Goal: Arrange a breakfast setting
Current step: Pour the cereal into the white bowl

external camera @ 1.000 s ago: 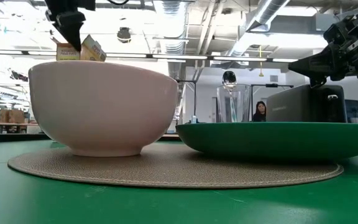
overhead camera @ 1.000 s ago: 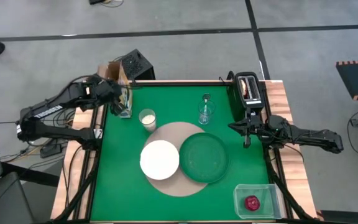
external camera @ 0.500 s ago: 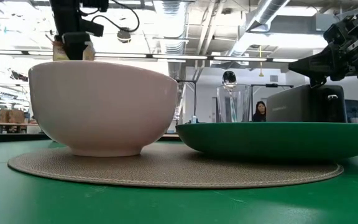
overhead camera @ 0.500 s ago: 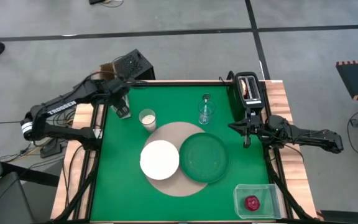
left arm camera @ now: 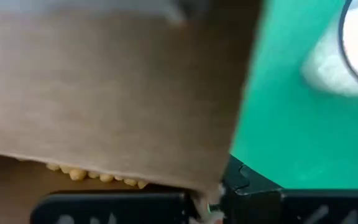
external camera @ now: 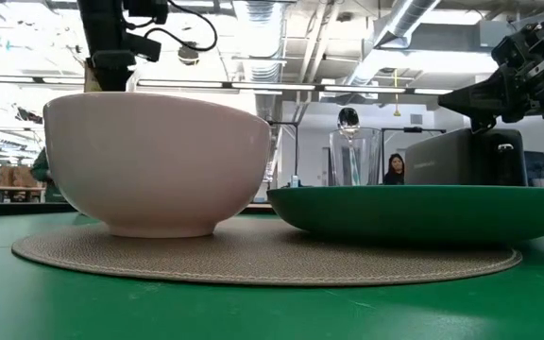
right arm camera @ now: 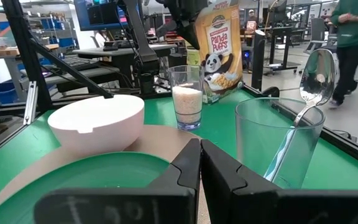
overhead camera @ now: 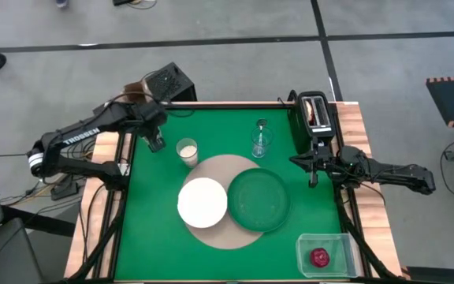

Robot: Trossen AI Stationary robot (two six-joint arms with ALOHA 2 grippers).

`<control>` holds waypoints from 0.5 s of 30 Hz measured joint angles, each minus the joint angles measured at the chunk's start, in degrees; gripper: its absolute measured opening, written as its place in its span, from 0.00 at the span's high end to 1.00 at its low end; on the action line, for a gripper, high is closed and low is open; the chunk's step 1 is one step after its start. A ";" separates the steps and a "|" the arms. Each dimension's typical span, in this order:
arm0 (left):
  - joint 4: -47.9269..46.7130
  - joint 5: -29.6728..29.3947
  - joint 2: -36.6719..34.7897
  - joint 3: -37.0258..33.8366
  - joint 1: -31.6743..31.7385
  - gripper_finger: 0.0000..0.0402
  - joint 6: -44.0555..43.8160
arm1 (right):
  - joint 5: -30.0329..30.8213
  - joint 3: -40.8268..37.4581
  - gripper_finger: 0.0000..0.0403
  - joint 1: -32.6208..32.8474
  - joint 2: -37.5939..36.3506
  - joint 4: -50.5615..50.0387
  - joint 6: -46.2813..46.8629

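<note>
While the left claw (overhead camera: pixel 155 143) grips the cereal box (right arm camera: pixel 217 46) near the table's (overhead camera: pixel 156 237) far-left corner, presumably for pouring, the white bowl (overhead camera: pixel 202 202) waits. Right claw (overhead camera: pixel 312 178) rests slightly open, empty, by the right edge.

A black toaster (overhead camera: pixel 315 115) stands at the upper right of the green table (overhead camera: pixel 156 229). A clear plastic tub (overhead camera: pixel 325 255) sits lower right. A cereal box (right arm camera: pixel 216 43) stands upper left.
</note>
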 joint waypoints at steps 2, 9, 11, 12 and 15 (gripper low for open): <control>-0.53 -1.02 0.07 -0.06 -0.49 1.00 1.03 | 0.00 0.00 0.90 0.00 0.00 0.03 0.00; -5.95 -2.07 0.10 2.76 -3.52 1.00 -0.25 | 0.00 0.00 0.90 0.00 0.00 0.09 0.00; -7.63 -2.91 0.10 4.26 -4.83 1.00 -1.12 | 0.02 0.00 0.90 0.02 0.00 0.10 0.02; -8.45 -3.24 0.07 4.99 -5.52 1.00 -1.63 | 0.02 -0.01 0.90 0.02 0.00 0.10 0.01; -10.59 -3.59 0.06 7.02 -7.85 1.00 -3.07 | 0.00 0.01 0.90 0.02 0.00 0.12 1.29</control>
